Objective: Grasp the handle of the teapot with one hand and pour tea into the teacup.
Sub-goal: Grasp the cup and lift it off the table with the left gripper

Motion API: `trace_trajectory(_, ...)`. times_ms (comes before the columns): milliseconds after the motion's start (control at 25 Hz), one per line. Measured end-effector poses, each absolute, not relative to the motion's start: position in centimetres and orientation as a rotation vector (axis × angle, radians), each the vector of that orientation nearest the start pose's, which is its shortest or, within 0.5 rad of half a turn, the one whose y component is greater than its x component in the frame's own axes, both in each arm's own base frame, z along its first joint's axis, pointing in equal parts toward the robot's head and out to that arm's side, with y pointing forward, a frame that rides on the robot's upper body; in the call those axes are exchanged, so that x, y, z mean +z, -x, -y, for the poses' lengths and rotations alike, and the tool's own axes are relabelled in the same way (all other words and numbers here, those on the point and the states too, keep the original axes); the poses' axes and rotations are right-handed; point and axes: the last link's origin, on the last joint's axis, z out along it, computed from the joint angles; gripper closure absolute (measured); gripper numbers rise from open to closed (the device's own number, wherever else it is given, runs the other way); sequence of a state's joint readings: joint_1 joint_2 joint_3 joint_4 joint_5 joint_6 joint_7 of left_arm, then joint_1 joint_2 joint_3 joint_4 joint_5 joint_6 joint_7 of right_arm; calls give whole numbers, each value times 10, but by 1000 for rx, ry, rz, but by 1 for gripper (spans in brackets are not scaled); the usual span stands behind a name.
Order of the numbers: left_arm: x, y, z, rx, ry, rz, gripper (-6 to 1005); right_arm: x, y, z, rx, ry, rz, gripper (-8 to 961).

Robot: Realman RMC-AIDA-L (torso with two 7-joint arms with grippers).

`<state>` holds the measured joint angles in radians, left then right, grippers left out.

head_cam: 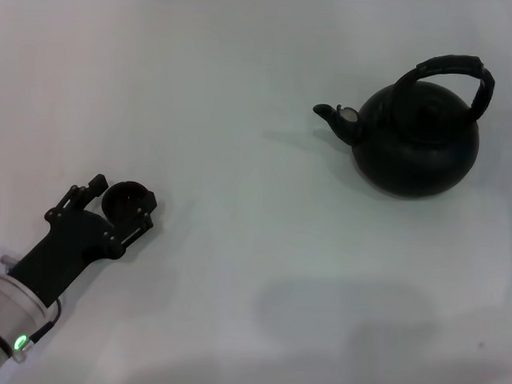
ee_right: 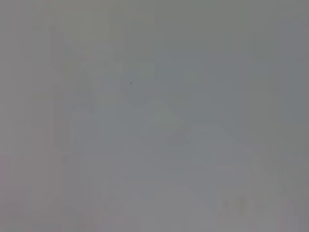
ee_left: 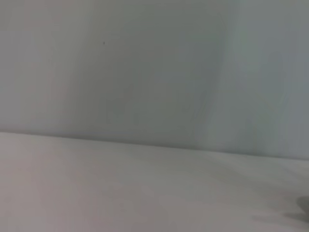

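Down at the near-left corner of the worktop (head_cam: 236,268), the left gripper (head_cam: 123,207) has its jaws closed around the teacup (head_cam: 126,197). Big open stretch of bare surface past it. Far right sits the teapot (head_cam: 419,144), handle (head_cam: 453,69) arched up, spout facing left, nothing touching it.

Soft, even, diffuse light falls on the white table (head_cam: 244,72). A faint shadow lies on it just beside the teapot (head_cam: 418,139), toward the left gripper (head_cam: 124,205), and a broad dim patch spreads nearer the robot. The right wrist view is blurred, featureless grey.
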<state>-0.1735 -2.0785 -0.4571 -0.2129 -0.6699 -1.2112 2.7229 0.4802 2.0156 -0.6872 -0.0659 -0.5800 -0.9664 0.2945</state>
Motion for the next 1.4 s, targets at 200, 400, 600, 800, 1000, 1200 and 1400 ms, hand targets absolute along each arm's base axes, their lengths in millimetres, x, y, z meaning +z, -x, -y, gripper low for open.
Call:
trace_trajectory(200, -90, 343, -210, -752, 2020, 833, 136, 53, -394, -347, 513, 1398, -715, 86)
trace_trajectory(400, -95, 343, -213, -725, 2058, 829, 136, 54, -392, -349, 516, 1399, -710, 86)
trace_trajectory(600, -95, 342, -215, -722, 2065, 824, 138, 54, -392, -349, 518, 1399, -709, 86)
trace_trajectory(800, -95, 342, -215, -720, 2065, 823, 155, 54, -391, -349, 520, 1399, -710, 86)
trace_trajectory(1000, -95, 345, -216, -703, 2067, 826, 181, 54, -391, -350, 520, 1399, -710, 86)
trace_trajectory(1200, -95, 345, -216, -698, 2068, 828, 208, 54, -391, -350, 521, 1399, -709, 86)
trace_trajectory(1400, -95, 345, -216, -699, 2068, 828, 234, 54, -393, -348, 520, 1395, -714, 86)
